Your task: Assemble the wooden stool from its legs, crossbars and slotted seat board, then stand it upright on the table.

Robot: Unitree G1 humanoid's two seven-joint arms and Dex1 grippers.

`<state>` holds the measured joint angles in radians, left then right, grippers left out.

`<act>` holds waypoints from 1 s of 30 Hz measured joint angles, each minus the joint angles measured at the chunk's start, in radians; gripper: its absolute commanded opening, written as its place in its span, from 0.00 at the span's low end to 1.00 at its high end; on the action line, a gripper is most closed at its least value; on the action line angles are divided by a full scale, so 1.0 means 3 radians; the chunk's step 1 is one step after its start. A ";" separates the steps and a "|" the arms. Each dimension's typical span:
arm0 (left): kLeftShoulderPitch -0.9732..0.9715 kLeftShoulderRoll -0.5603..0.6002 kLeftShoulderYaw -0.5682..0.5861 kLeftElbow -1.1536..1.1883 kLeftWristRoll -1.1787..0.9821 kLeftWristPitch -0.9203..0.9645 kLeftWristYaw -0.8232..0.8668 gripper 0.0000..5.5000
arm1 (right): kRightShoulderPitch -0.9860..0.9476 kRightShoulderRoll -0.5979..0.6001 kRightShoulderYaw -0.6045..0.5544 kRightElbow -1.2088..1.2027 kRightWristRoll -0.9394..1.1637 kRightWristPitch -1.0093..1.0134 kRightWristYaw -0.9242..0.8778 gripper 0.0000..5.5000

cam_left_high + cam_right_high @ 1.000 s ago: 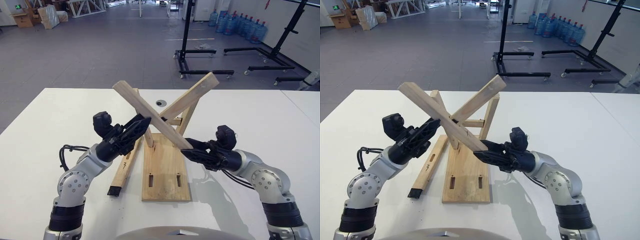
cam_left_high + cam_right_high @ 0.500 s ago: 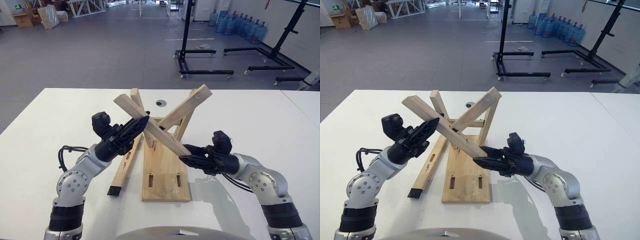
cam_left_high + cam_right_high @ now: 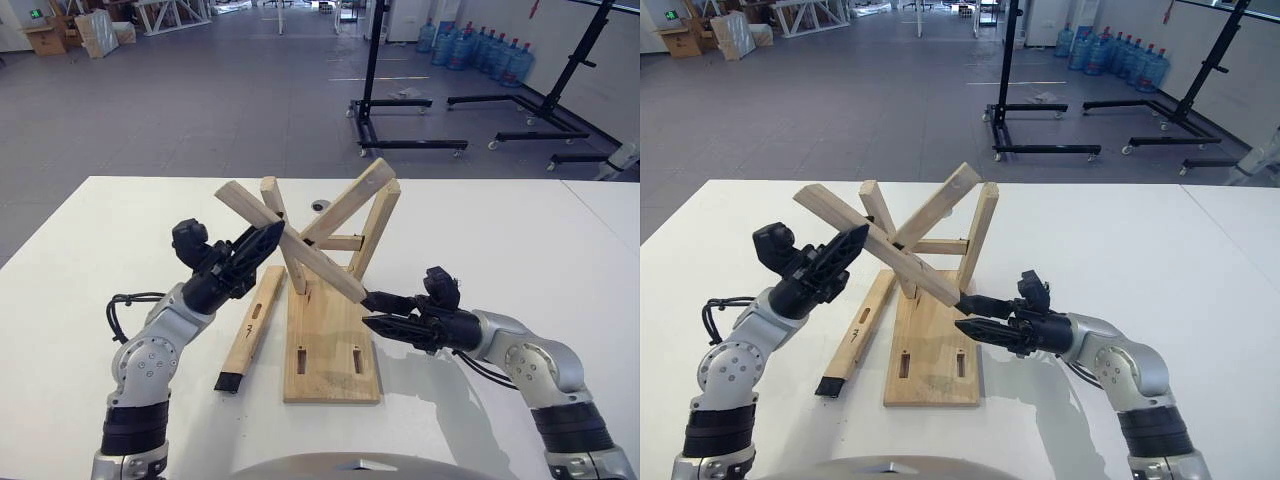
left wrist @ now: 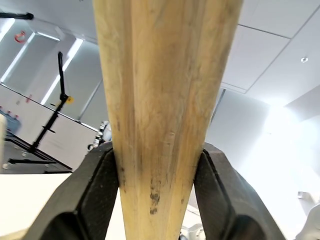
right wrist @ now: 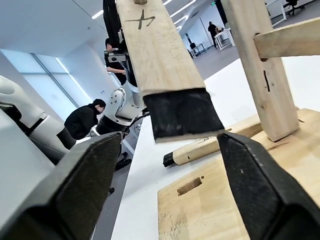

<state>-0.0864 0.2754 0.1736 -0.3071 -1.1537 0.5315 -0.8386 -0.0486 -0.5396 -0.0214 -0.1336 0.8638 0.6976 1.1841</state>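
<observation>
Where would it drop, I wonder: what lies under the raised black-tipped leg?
The flat slotted wooden seat board lies below its lower end. The raised wooden leg covers part of the upright frame.

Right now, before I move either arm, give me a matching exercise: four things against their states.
1 left gripper
2 right gripper
3 seat board
4 loose leg

a lies flat beside the board
b open around the black-capped end
c shut on the tilted leg
d flat on the table, leg frame standing on it

Pairs: 1-c, 2-b, 3-d, 4-a
</observation>
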 measured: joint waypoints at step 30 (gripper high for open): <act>0.0094 0.1233 -0.0380 -0.0019 0.0853 0.0009 -0.1220 0.37 | -0.0538 -0.0615 -0.0451 0.1899 -0.0951 -0.0712 0.0534 0.69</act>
<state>-0.0583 0.6454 0.0594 -0.3129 -0.8978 0.5341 -1.2047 -0.2099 -0.7241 -0.1568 0.4361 0.5784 0.4841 1.3444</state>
